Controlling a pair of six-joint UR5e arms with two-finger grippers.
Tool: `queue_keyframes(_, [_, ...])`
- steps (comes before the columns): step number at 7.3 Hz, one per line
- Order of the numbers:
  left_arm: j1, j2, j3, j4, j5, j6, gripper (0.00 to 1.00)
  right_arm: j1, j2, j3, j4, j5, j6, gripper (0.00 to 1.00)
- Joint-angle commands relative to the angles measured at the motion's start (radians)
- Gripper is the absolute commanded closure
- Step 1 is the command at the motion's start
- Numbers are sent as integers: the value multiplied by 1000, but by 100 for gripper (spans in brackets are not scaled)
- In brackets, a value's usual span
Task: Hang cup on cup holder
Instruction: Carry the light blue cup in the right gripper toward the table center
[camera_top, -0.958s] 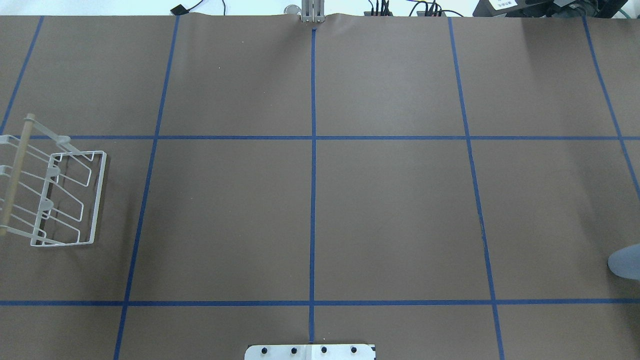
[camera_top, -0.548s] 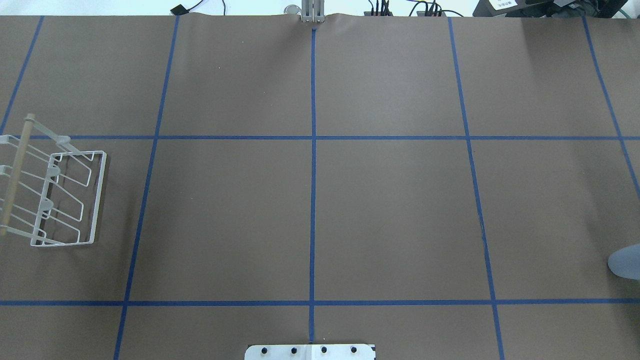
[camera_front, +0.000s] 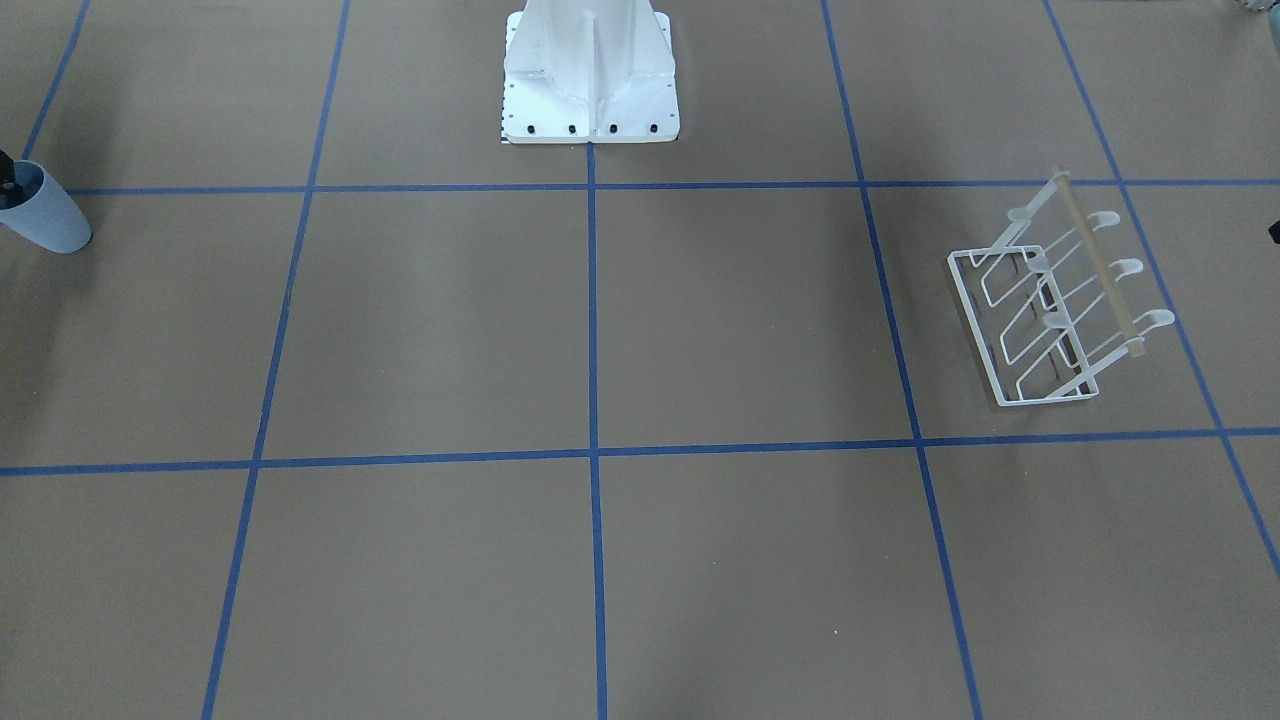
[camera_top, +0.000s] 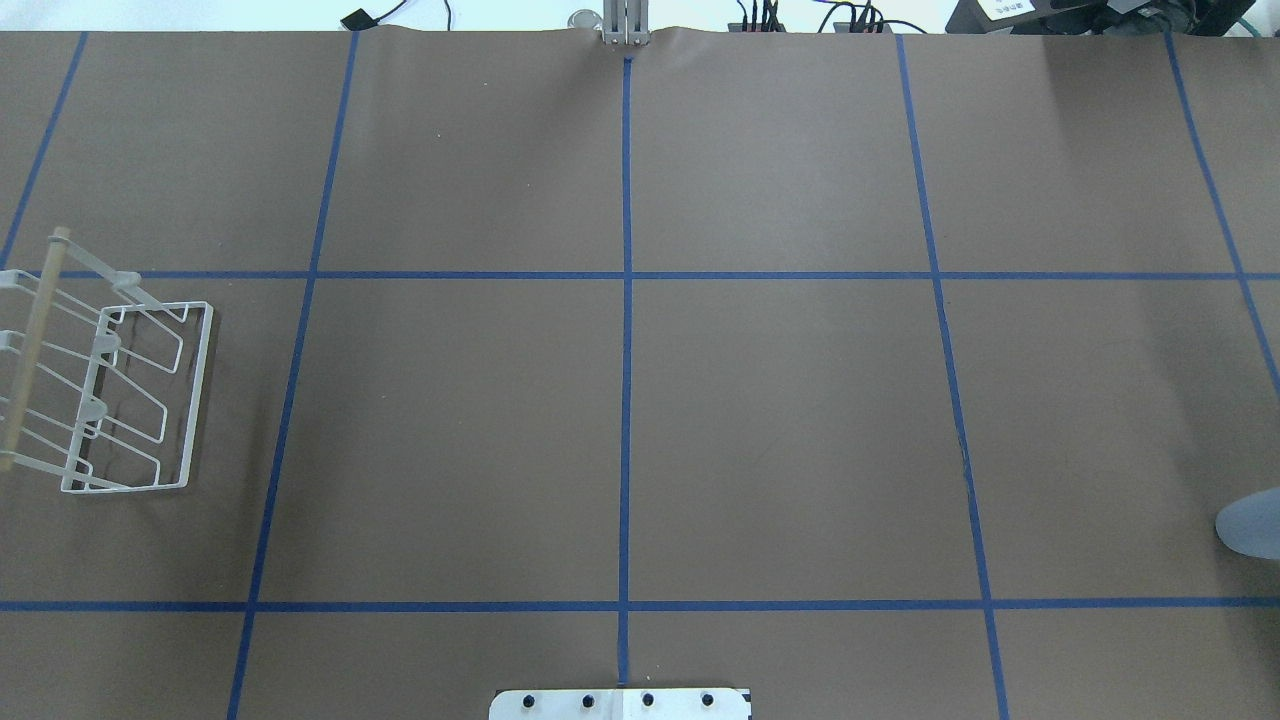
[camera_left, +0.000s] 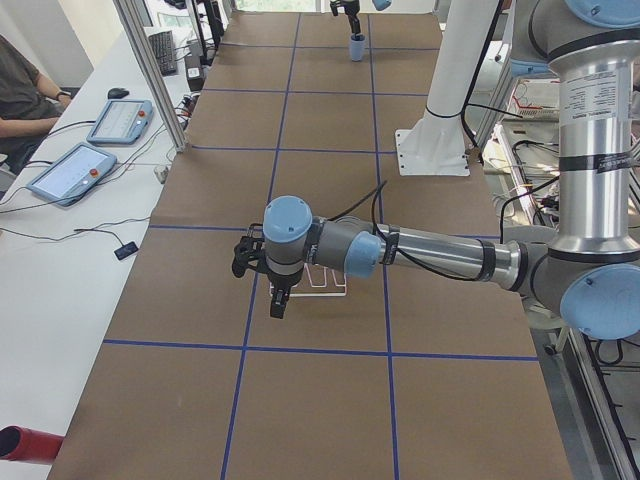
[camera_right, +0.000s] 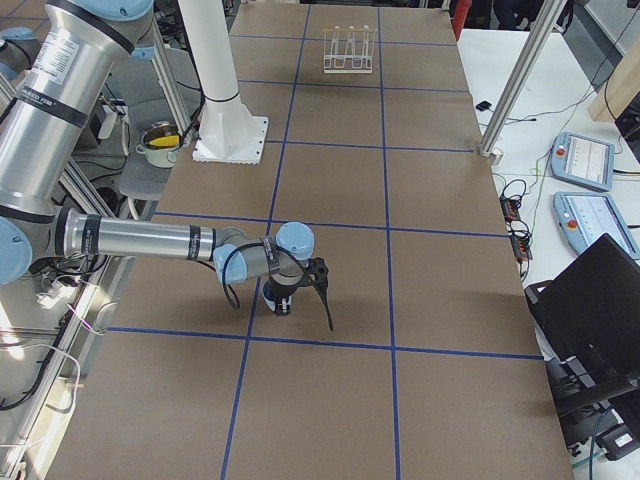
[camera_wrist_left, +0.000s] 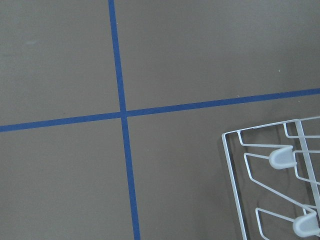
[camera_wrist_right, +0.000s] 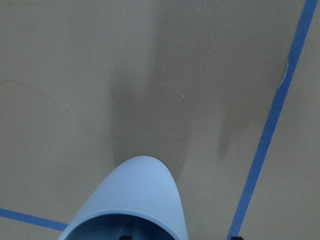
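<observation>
The light blue-grey cup (camera_front: 48, 218) stands near the table's end on my right side. It also shows at the right edge of the overhead view (camera_top: 1250, 525), far off in the exterior left view (camera_left: 357, 46), and from above in the right wrist view (camera_wrist_right: 135, 200). My right gripper (camera_front: 6, 183) is at the cup's rim, and it is partly open and closing. The white wire cup holder (camera_front: 1050, 310) with its wooden rod sits at the opposite end (camera_top: 110, 390). My left gripper (camera_left: 275, 298) hovers beside it; I cannot tell its state. The left wrist view shows the holder's corner (camera_wrist_left: 270, 185).
The white pedestal base (camera_front: 590, 80) stands at the table's robot-side edge (camera_top: 620, 703). Blue tape lines divide the brown table into squares. Tablets (camera_left: 90, 150) and a seated person are on the side desk beyond the table's far edge.
</observation>
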Motion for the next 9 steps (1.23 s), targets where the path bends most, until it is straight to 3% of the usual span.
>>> queue_keyframes(1, [0,-3,-6,-2,3,0,2,-20,1,-1,-1,-1,2,100])
queue_keyframes(3, [0,-11,-10,-4,4,0,2,1,-3,48,2,17,2,100])
queue_keyframes(5, [0,-10,-35,-5,-3,0,2,166,20,70,4,155,-7,100])
queue_keyframes(7, [0,-17,-33,-7,-8,0,2,193,162,56,0,250,40,100])
queue_keyframes(9, [6,-83,-33,-7,-22,-24,2,190,419,33,2,276,401,100])
